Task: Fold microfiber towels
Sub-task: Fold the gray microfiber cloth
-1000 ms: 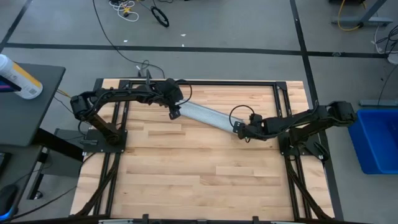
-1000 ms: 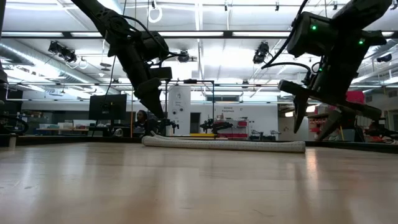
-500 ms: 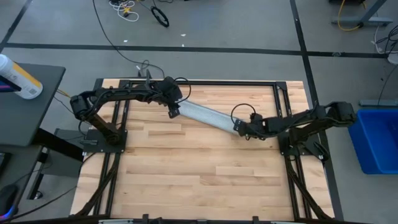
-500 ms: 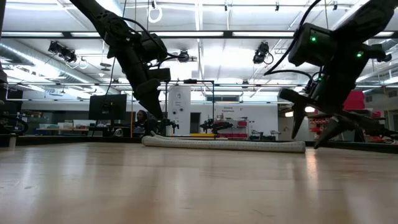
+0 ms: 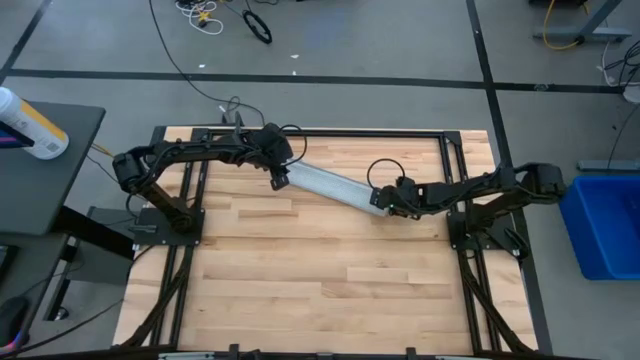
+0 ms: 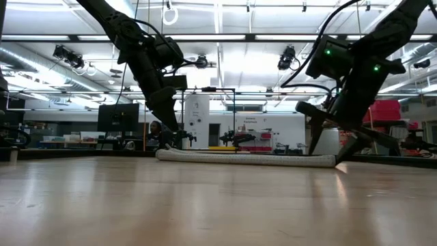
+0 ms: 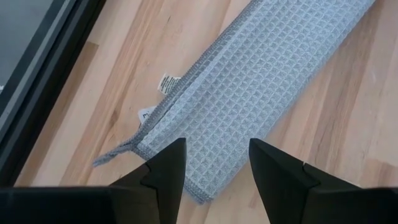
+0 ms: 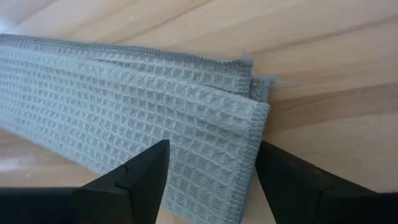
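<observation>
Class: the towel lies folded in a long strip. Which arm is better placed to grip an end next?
The right: the left tool and the right tool each hover open over one end of the towel, but the right one is lower.

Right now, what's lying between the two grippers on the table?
In the high view, the folded towel spans it as a long strip, left gripper over one end, right gripper over the other, both open.

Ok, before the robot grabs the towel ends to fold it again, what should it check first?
1. Towel lies flat as a long folded strip on the table: ok.
2. Left gripper is open, over one short end: ok.
3. Right gripper is open, over the other short end: ok.
4. Layers line up at the right end: not ok, a lower edge pokes out.
5. White tag is away from the left fingers: ok.
6. Fingers are low enough to pinch: not ok, the left ones are too high.
</observation>
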Controlling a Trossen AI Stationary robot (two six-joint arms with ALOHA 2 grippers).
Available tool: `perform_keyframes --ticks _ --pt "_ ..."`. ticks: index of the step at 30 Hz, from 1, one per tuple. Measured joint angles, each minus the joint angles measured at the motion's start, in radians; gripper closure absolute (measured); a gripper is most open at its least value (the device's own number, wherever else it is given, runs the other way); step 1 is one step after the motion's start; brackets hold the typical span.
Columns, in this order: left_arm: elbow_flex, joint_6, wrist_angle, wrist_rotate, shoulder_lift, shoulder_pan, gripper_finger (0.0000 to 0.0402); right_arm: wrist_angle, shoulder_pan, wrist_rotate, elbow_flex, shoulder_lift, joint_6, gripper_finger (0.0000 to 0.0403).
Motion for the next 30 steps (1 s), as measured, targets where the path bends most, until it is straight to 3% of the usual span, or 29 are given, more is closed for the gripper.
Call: perform_keyframes --ticks 20,25,30 --pt "0.0 -0.011 0.001 -0.004 0.0 0.0 0.0219 0.088 -0.011 0.015 0.001 0.062 -0.022 0.0156" --pt "0.0 -0.011 0.001 -0.005 0.0 0.0 0.0219 0.083 -0.022 -0.001 0.0 0.064 -0.047 0.0196" --pt "0.0 -0.011 -0.001 -0.005 0.004 0.0 0.023 0.074 -0.022 -0.006 -0.003 0.066 -0.064 0.0277"
